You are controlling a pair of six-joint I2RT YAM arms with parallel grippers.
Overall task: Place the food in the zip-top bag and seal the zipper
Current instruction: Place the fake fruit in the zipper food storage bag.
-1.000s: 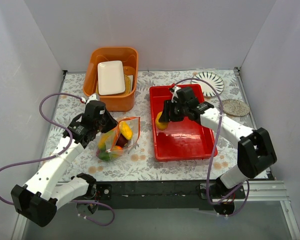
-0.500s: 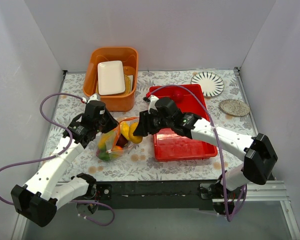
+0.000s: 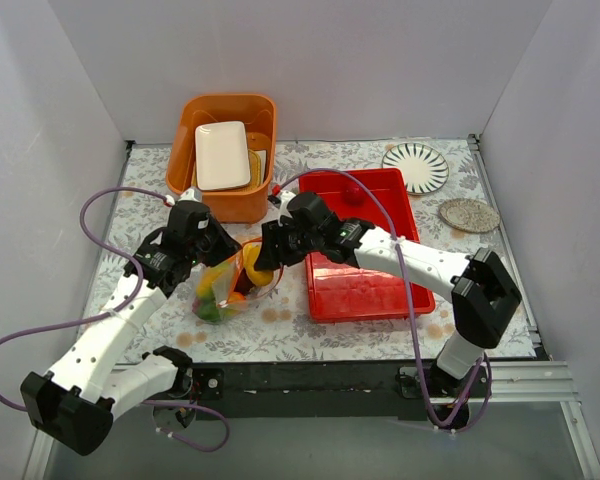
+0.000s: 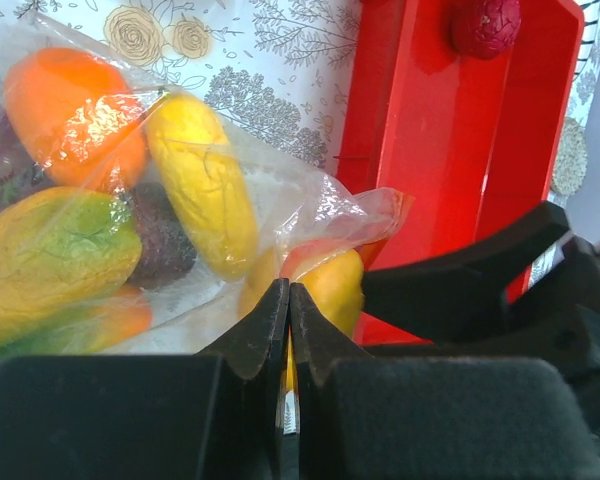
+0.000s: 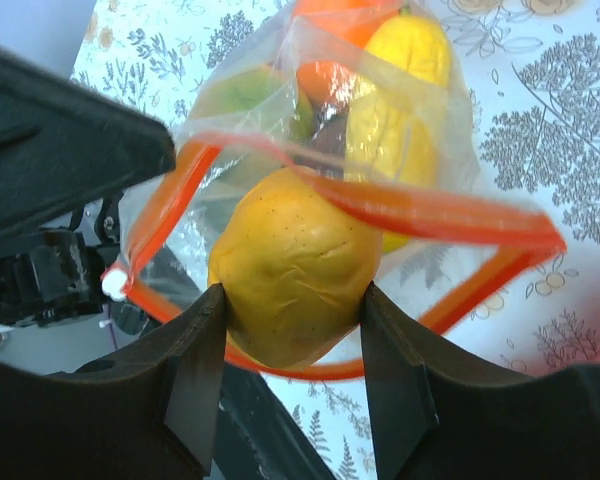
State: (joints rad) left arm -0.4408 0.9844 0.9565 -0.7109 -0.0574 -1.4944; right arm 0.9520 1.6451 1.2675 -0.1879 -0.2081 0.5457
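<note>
The zip-top bag [image 3: 223, 292] lies on the flowered cloth between the arms, mouth tilted up. Inside it are an orange [image 4: 72, 112], a yellow mango [image 4: 206, 186], a green-yellow mango [image 4: 50, 250] and a dark purple fruit [image 4: 162, 240]. My left gripper [image 3: 225, 251] is shut on the bag's mouth edge and holds it lifted. The orange-red zipper [image 5: 432, 214] forms an open loop. My right gripper [image 5: 290, 300] is opening around a yellow-orange mango [image 5: 295, 262], which sits right in that loop. A dark red fruit [image 3: 352, 193] lies in the red tray.
The red tray [image 3: 365, 295] sits just right of the bag, under my right forearm. An orange tub [image 3: 184, 135] holding a white plate [image 3: 222, 155] stands behind the bag. A striped plate [image 3: 416, 167] and a round coaster [image 3: 470, 214] lie at the far right.
My right arm has carried the mango leftward from over the red tray to the bag's open mouth. The left gripper has stayed on the bag's edge.
</note>
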